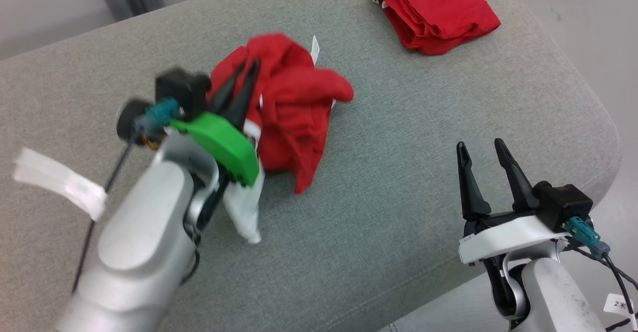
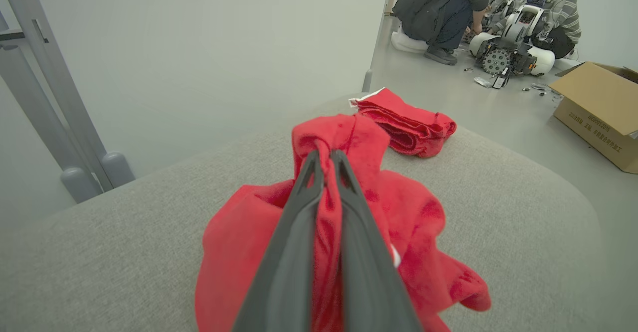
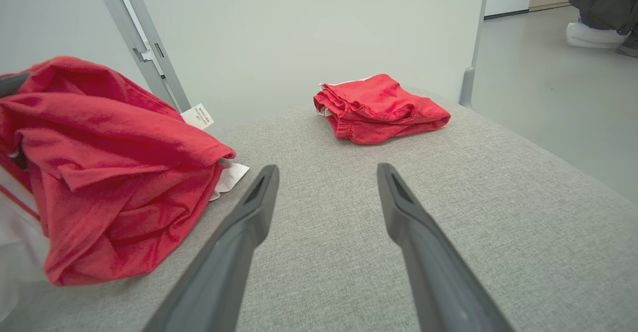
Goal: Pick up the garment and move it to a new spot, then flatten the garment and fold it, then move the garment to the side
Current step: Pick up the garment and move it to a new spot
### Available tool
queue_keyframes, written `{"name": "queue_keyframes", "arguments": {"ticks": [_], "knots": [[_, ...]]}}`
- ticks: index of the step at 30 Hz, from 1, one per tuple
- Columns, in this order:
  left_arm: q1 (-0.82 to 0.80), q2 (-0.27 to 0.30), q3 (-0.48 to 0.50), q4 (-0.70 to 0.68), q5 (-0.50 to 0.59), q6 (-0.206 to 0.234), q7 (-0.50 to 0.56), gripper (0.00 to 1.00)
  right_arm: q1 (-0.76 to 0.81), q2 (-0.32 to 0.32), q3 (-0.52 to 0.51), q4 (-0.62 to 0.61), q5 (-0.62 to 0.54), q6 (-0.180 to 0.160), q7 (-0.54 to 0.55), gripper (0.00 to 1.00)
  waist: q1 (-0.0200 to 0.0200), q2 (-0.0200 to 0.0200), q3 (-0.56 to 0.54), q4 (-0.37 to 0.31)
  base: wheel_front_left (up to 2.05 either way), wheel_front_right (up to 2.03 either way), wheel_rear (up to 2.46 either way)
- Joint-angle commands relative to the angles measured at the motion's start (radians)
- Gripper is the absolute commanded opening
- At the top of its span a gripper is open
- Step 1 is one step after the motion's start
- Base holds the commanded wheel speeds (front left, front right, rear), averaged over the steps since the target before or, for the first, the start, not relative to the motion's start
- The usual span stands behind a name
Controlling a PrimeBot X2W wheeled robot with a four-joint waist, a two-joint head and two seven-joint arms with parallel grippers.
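A crumpled red and white garment (image 1: 294, 107) hangs bunched above the middle of the grey cushion (image 1: 398, 182). My left gripper (image 1: 251, 63) is shut on a fold near the garment's top, and red cloth (image 2: 349, 137) is pinched between the dark fingers (image 2: 299, 212) in the left wrist view. The garment's white part (image 1: 244, 212) droops below the green wrist cover. My right gripper (image 1: 481, 147) stands open at the lower right, well apart from the garment (image 3: 109, 172), nothing between its fingers (image 3: 398, 197).
A second red garment (image 1: 436, 10), folded, lies at the cushion's far right corner (image 3: 381, 107). Grey metal posts (image 2: 60, 122) stand behind the cushion. In the left wrist view a crouching person (image 2: 443, 8), another robot (image 2: 518, 28) and a cardboard box (image 2: 598, 107) are on the floor beyond.
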Motion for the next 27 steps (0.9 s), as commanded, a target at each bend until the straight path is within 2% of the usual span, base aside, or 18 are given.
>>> {"name": "queue_keyframes", "arguments": {"ticks": [1,3,4,5,11,18,27], "knots": [[0.042,-0.007,-0.014,0.021,0.002,0.007,-0.011,0.00,0.002,0.000,0.003,0.002,0.002,-0.001,-0.003,1.00,0.0000,-0.0001,0.000,0.004,0.00,0.00,0.00],[0.079,-0.026,-0.018,0.046,-0.017,0.006,-0.026,0.00,0.003,0.001,0.007,0.005,0.002,-0.001,-0.003,1.00,0.0000,-0.0001,0.000,0.011,0.00,0.00,0.00],[0.088,-0.027,-0.025,0.057,-0.012,0.004,-0.036,0.41,0.003,0.001,0.011,0.007,0.000,-0.001,-0.003,1.00,0.0000,-0.0001,0.000,0.016,0.00,0.00,0.00],[0.093,-0.029,-0.029,0.064,-0.009,0.003,-0.044,1.00,0.003,0.001,0.011,0.007,-0.002,-0.001,-0.003,1.00,0.0000,-0.0001,-0.001,0.021,0.00,0.00,0.00],[0.079,-0.044,-0.018,0.075,-0.002,0.012,-0.129,1.00,0.007,0.002,0.007,0.002,-0.004,-0.001,-0.003,1.00,0.0000,-0.0001,-0.036,0.058,0.00,0.00,0.00],[0.107,0.013,0.048,0.024,0.019,0.048,-0.218,1.00,0.026,-0.001,-0.007,-0.030,-0.017,-0.001,-0.003,1.00,0.0000,-0.0001,-0.092,0.118,0.00,0.00,0.00],[0.268,0.098,0.176,-0.099,0.045,0.107,-0.240,1.00,0.054,-0.035,-0.030,-0.079,-0.034,-0.001,-0.003,1.00,0.0000,-0.0001,-0.136,0.248,0.00,0.00,0.00]]}}
